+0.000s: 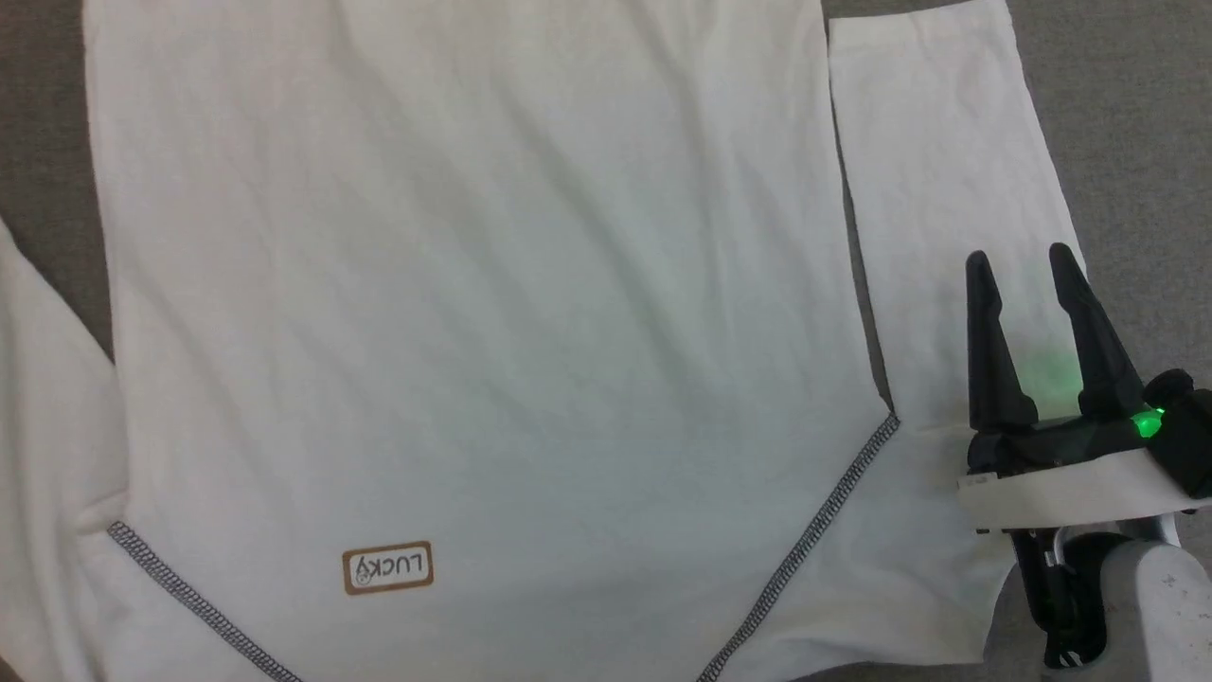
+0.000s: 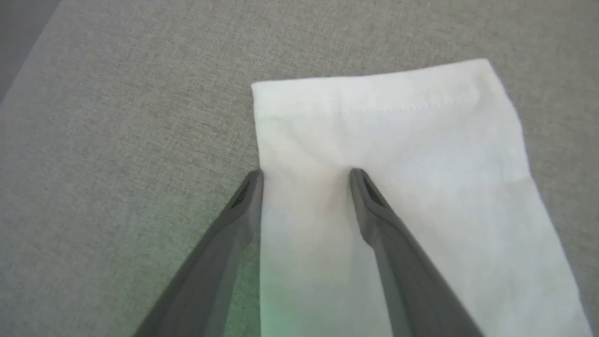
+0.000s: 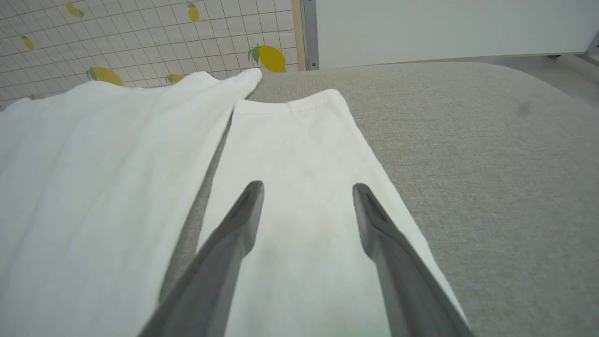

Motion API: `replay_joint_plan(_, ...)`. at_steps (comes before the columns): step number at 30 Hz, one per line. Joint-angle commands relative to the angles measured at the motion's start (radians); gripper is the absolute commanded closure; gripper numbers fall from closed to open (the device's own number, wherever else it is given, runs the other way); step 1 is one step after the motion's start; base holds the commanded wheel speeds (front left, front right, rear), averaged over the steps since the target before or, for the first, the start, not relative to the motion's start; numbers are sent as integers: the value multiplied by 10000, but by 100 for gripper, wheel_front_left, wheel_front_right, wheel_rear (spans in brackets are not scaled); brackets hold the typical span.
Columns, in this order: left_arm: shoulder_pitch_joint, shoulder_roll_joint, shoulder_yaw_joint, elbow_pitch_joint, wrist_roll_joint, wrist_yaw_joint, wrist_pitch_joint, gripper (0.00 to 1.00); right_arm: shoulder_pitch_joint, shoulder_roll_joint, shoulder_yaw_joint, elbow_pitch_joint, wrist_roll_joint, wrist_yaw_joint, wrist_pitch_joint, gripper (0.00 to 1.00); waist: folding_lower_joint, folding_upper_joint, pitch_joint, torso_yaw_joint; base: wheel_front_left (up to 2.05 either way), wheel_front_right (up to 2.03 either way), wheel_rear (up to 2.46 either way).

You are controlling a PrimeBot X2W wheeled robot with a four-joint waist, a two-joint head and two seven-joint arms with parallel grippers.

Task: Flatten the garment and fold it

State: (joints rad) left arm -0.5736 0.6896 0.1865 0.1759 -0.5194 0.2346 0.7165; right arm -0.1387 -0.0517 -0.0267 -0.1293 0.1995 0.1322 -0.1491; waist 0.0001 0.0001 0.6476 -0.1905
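The white garment (image 1: 473, 284) lies spread flat on the grey surface, its brown-bordered LUCKY label (image 1: 387, 568) upside down near me. Grey zigzag stitching (image 1: 805, 545) runs along the shoulder seams. One sleeve (image 1: 937, 170) lies straight alongside the body on the right. My right gripper (image 1: 1020, 256) hovers open over that sleeve (image 3: 299, 154), nothing between its fingers. In the left wrist view my left gripper (image 2: 306, 175) stands open over the other sleeve's cuff end (image 2: 374, 103), one fingertip (image 2: 257, 180) at the sleeve's edge.
Grey fabric surface (image 1: 1136, 114) shows bare to the right of the sleeve and around the cuff (image 2: 117, 140). Beyond the surface's far edge stand a tiled wall with lemon prints (image 3: 140, 37) and a white panel (image 3: 444, 23).
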Motion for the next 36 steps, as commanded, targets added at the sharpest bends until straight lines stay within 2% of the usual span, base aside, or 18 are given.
replay_joint_plan(1,613,-225,-55,231,-153,230,469,0,-189,14,25,50,54,-15,-79,0,-1,-1,271,-301,0,0,0)
replay_joint_plan(2,833,-238,-26,148,-214,322,734,23,-198,14,33,87,47,-15,-85,0,-1,-1,227,-302,0,0,0)
replay_joint_plan(3,1012,-265,6,71,-279,389,929,70,-204,14,28,112,38,-15,-96,0,-1,-1,165,-292,0,0,0)
replay_joint_plan(4,1215,-285,52,-96,-338,452,1085,100,-202,14,4,133,20,-15,-96,0,-1,-1,79,-264,0,0,0)
replay_joint_plan(6,1512,-357,160,-393,-365,526,1000,100,-184,14,-57,170,-8,-15,-79,0,-1,-1,-126,-190,0,0,0)
replay_joint_plan(9,1795,-399,292,-666,-162,427,117,100,-128,14,-98,216,-61,-15,-46,0,-1,-1,-580,-12,0,0,0)
replay_joint_plan(14,2178,-505,481,-473,276,-33,-2262,100,243,14,-261,203,-255,-15,208,0,-1,-1,-2066,527,0,0,0)
replay_joint_plan(18,2538,-526,623,-236,317,-366,-3266,100,697,14,-401,109,-349,-15,493,0,-1,-1,-3172,907,0,0,0)
replay_joint_plan(23,3079,-406,890,-346,232,-621,-3717,100,1293,14,-567,-98,-343,-15,827,0,-1,-1,-4244,1296,0,0,0)
replay_joint_plan(29,3480,-239,1193,-696,-45,-968,-3919,100,1821,14,-612,-387,-291,-15,1101,0,-1,-1,-4901,1675,0,0,0)
replay_joint_plan(32,3596,-227,1191,-1204,-231,-1165,-3848,100,1958,14,-604,-506,-264,-15,1203,0,-1,-1,-5077,1796,0,0,0)
replay_joint_plan(36,3673,-520,941,-2411,-561,-1296,-3608,100,2098,14,-594,-599,-238,-15,1308,0,-1,-1,-5272,1880,0,0,0)
